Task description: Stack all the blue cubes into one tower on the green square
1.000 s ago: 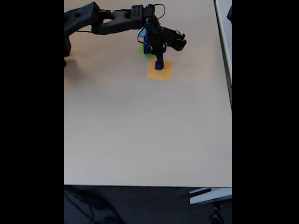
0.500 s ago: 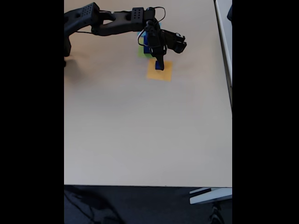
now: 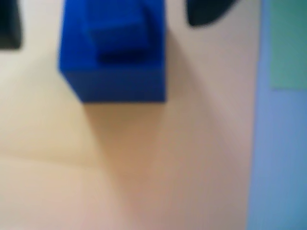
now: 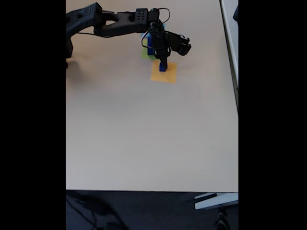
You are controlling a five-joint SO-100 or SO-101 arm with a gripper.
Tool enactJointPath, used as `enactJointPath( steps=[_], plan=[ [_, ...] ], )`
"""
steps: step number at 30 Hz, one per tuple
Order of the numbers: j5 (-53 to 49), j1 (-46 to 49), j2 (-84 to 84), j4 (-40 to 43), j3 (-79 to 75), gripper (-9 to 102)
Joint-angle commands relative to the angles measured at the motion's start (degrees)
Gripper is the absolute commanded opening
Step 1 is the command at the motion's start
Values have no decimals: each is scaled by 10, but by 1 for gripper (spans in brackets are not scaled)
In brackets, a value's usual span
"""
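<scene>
Spanning most of the fixed view, the tan table carries everything; a white strip pokes out below its near edge. Black arm reaches in from the top left of the table and bends down over the paper squares near the far side. Orange square is the landmark here. Green square lies just up-left of the orange square, mostly covered by the arm; a sliver of light-blue paper shows behind the arm above it. Blue stack stands on the green square, behind the wrist, so how many cubes are in it cannot be told in the fixed view. Gripper points down at the top edge of the orange square, with a small blue cube at its tip, sitting at the orange square's upper edge. Jaws are still partly open and closing on that cube; it is not gripped yet.

Wrist view is blurry: a large blue cube at the top with a smaller blue block on it, resting on pale surface. Dark finger shapes at the top corners stand clear on either side of it. Light-blue paper runs down the right edge, a greenish patch above it.
</scene>
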Motion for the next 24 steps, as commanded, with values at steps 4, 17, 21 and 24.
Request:
enactJointPath(
  steps=[4,17,21,24],
  plan=[
    [4,5,26,-10,-3,15],
    [7,5,26,-10,0,9],
    [8,5,26,-10,0,7],
    [8,5,27,-10,1,5]
  ],
)
